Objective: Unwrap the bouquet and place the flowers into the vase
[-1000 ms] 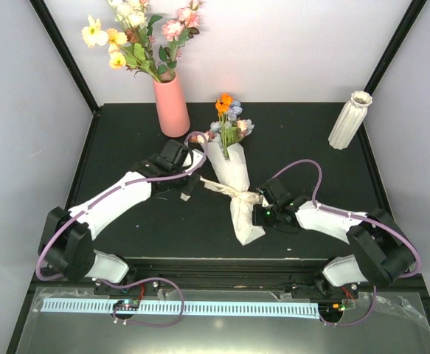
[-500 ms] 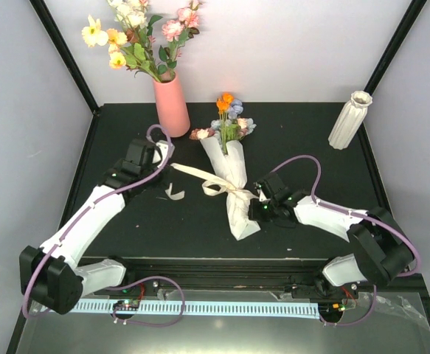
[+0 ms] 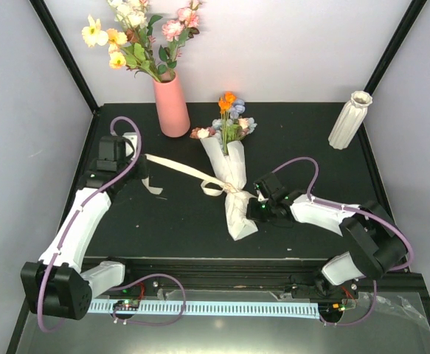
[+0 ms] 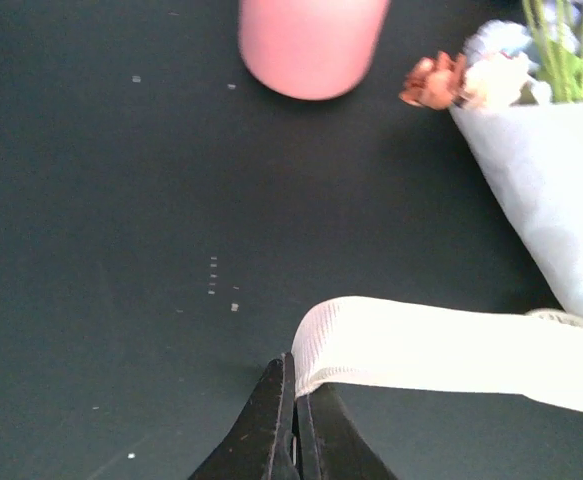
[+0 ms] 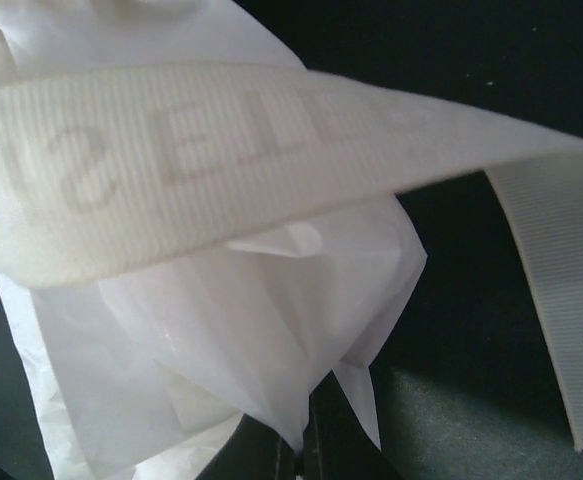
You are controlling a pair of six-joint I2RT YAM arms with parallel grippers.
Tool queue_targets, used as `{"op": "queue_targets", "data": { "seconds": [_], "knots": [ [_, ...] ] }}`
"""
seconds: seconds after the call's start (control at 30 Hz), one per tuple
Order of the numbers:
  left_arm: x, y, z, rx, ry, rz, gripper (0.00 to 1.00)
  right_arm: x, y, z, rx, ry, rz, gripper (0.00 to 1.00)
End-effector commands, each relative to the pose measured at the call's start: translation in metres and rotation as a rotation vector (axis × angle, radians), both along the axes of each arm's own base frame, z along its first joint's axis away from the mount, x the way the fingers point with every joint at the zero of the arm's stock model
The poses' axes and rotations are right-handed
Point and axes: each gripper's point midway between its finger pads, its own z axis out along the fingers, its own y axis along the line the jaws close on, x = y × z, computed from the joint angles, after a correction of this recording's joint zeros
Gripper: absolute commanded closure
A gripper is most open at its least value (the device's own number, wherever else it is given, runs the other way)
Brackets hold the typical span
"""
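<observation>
The left gripper (image 4: 293, 415) is clamped shut on the end of the cream woven ribbon (image 4: 441, 345). From there the band stretches across the black table (image 3: 310, 147) to the knot at the bundle's waist, a hold that looks meant to draw the tie loose. The right gripper (image 5: 306, 450) is closed on the white translucent paper (image 5: 231, 340) at the wrap's lower tip, probably anchoring it so the pull undoes the knot and does not drag the bundle. The bouquet (image 3: 229, 166) lies flat between the two grippers. Its orange, blue and pink flowers (image 3: 228, 110) are still wrapped and point toward the back wall, near the salmon-pink cylindrical vase (image 3: 171, 103). The white ribbed ceramic vase (image 3: 349, 118) stands upright at the far right, well apart from both grippers.
</observation>
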Motion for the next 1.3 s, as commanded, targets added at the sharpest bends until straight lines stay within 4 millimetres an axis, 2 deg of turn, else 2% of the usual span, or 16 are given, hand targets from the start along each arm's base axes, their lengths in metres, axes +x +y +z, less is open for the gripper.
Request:
{"op": "queue_targets", "data": {
  "seconds": [0.0, 0.23, 0.43, 0.53, 0.67, 0.73, 0.8, 0.83, 0.93, 1.0, 1.07, 1.17, 1.27],
  "knots": [
    [0.005, 0.029, 0.019, -0.018, -0.067, 0.117, 0.98, 0.01, 0.007, 0.008, 0.028, -0.017, -0.023, 0.99],
    [0.006, 0.044, 0.029, -0.01, -0.09, 0.162, 0.98, 0.011, 0.011, 0.007, 0.039, -0.007, -0.024, 0.99],
    [0.001, 0.03, 0.029, -0.069, -0.076, 0.106, 0.99, 0.011, 0.021, 0.011, 0.081, 0.006, -0.007, 0.98],
    [-0.003, 0.024, 0.024, -0.087, -0.056, 0.075, 0.99, 0.011, 0.037, 0.022, 0.137, 0.006, 0.013, 0.98],
    [-0.006, 0.021, 0.015, -0.089, -0.036, 0.054, 0.98, 0.005, 0.072, 0.043, 0.201, 0.003, 0.09, 0.97],
    [-0.006, 0.019, 0.014, -0.09, -0.027, 0.041, 0.97, 0.0, 0.088, 0.049, 0.239, 0.011, 0.132, 0.91],
    [-0.008, 0.02, 0.013, -0.083, -0.012, 0.044, 0.9, -0.006, 0.1, 0.052, 0.272, 0.021, 0.174, 0.75],
    [-0.009, 0.021, 0.015, -0.076, -0.008, 0.048, 0.82, -0.008, 0.102, 0.053, 0.28, 0.024, 0.186, 0.66],
    [-0.014, 0.031, 0.021, -0.032, -0.024, 0.08, 0.45, -0.012, 0.1, 0.056, 0.273, 0.021, 0.212, 0.47],
    [-0.016, 0.032, 0.028, -0.009, -0.057, 0.073, 0.26, -0.013, 0.097, 0.06, 0.257, -0.001, 0.24, 0.43],
    [-0.017, 0.035, 0.032, 0.0, -0.089, 0.084, 0.03, -0.015, 0.096, 0.067, 0.247, -0.023, 0.27, 0.42],
    [-0.021, 0.04, 0.03, -0.072, -0.084, 0.176, 0.01, -0.016, 0.091, 0.076, 0.22, -0.055, 0.309, 0.4],
    [-0.022, 0.021, 0.02, -0.177, -0.034, 0.123, 0.01, -0.014, 0.084, 0.086, 0.187, -0.111, 0.325, 0.39]
  ]
}}
